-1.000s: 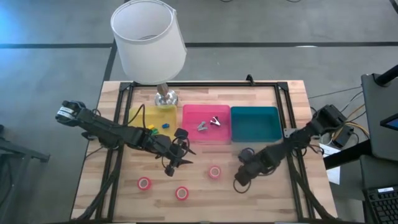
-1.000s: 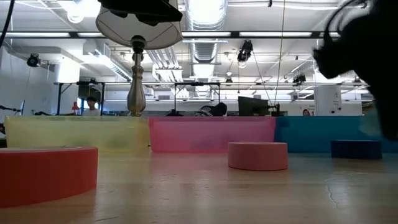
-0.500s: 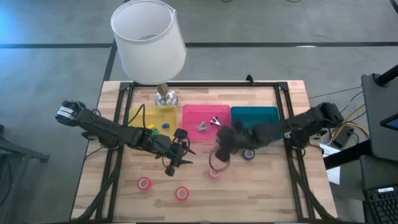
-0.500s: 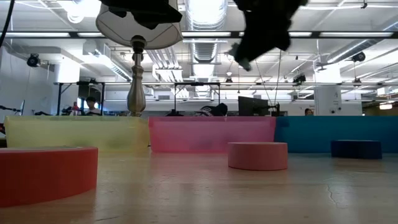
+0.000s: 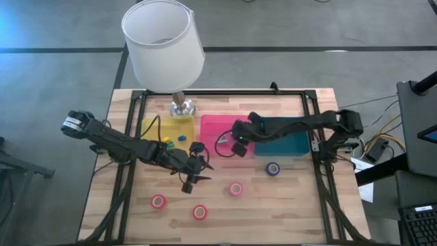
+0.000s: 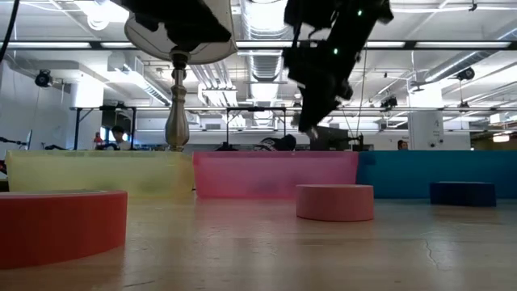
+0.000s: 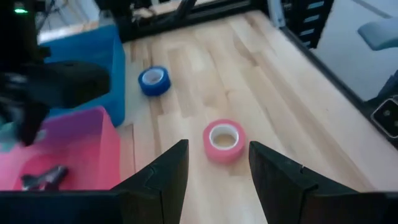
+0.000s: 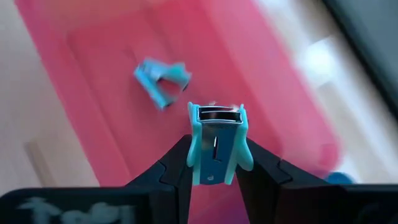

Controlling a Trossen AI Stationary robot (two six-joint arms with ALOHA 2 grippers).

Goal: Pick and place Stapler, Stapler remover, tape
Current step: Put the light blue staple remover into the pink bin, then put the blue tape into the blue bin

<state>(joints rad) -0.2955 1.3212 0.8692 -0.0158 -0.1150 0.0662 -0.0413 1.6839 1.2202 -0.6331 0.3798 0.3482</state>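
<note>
- Three red tape rolls lie on the bare wooden table (image 5: 300, 205): one (image 5: 235, 188) in front of the pink bin (image 5: 212, 152), two more (image 5: 158, 201) (image 5: 199, 212) nearer the front edge.
- One blue tape roll (image 5: 273, 168) sits just in front of the teal bin (image 5: 300, 152).
- Right gripper (image 8: 214, 169) hangs over the pink bin, fingers clamped on a pale blue staple remover (image 8: 216, 142).
- Another staple remover (image 8: 160, 79) lies inside that bin.
- Left gripper (image 7: 214, 171) hovers well above the table beside the nearest red roll, its fingers spread with nothing between them.
- Small pieces rest in the yellow bin (image 5: 151, 124), too tiny to identify.
</note>
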